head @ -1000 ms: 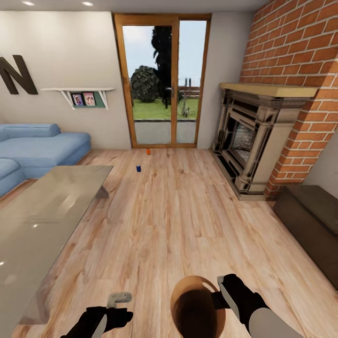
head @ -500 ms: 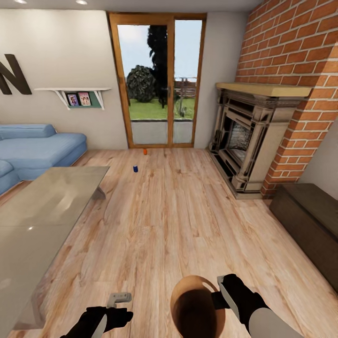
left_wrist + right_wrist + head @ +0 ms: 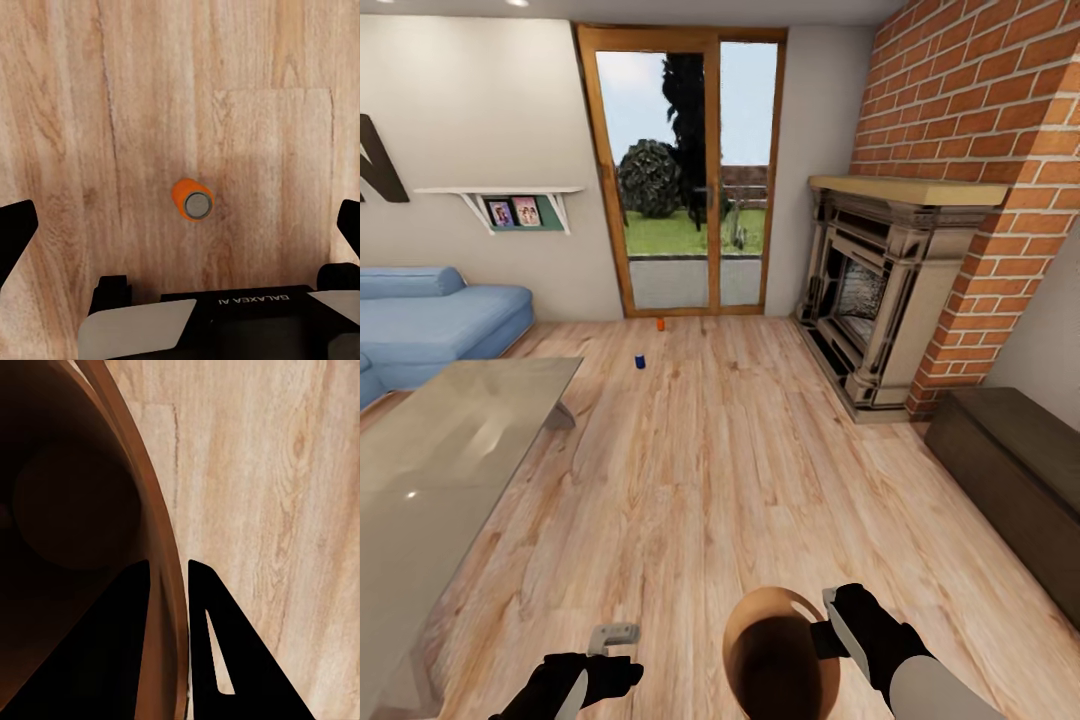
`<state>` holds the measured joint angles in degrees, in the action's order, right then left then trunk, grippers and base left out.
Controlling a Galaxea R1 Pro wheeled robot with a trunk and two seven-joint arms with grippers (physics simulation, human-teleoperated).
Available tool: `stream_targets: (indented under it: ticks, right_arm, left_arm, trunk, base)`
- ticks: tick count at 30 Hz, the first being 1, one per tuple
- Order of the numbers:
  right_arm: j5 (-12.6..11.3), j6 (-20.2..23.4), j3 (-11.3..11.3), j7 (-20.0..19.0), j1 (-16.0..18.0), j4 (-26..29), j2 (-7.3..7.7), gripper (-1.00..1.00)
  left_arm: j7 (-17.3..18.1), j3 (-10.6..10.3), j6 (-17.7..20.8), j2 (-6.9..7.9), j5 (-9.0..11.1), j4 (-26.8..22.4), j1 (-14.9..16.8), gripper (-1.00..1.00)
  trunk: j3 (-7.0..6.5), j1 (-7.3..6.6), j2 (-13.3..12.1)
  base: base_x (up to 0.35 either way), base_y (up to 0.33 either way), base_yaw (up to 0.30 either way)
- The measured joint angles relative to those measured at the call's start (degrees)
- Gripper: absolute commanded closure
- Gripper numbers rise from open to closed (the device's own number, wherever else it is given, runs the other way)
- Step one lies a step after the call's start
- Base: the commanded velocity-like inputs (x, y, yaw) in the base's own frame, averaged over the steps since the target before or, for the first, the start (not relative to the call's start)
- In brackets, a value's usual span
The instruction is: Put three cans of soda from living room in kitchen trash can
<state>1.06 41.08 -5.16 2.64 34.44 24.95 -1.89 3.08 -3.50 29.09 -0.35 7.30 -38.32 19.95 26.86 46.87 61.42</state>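
right pincer (image 3: 828, 625): clamped on tash can (image 3: 780, 655) rim. left pincer (image 3: 180, 225): fingers apart above orange can (image 3: 192, 199) on plank floor (image 3: 740, 470). blue can (image 3: 640, 361): near glass doors (image 3: 680, 180).

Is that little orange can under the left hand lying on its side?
No, the orange can stands upright on the wooden floor, its round grey top facing the left wrist camera.
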Motion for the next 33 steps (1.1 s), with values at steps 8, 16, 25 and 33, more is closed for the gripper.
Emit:
stream_targets:
  ticks: [8, 16, 25, 33]
  right_arm:
    - [0.0, 0.0, 0.0, 0.0, 0.0, 0.0, 0.02, 1.0]
    - [0.1, 0.0, 0.0, 0.0, 0.0, 0.0, -0.03, 1.0]
    - [0.0, 0.0, 0.0, 0.0, 0.0, 0.0, -0.03, 1.0]
    - [-0.1, 0.0, 0.0, 0.0, 0.0, 0.0, -0.04, 1.0]
  left_arm:
    - [0.0, 0.0, 0.0, 0.0, 0.0, 0.0, 0.0, -1.0]
    - [0.0, 0.0, 0.0, -0.08, 0.0, 0.1, 0.0, -1.0]
    - [0.0, 0.1, 0.0, -0.16, 0.0, 0.0, 0.0, -1.0]
    - [0.0, 0.1, 0.0, -0.19, 0.0, 0.0, 0.0, -1.0]
  trunk:
    - [0.0, 0.0, 0.0]
    - [0.0, 0.0, 0.0]
    - [0.0, 0.0, 0.0]
    - [0.0, 0.0, 0.0]
  base:
    - [0.129, 0.0, -0.003]
    - [0.117, 0.0, 0.0]
    - [0.028, 0.0, 0.0]
    - [-0.037, -0.037, 0.0]
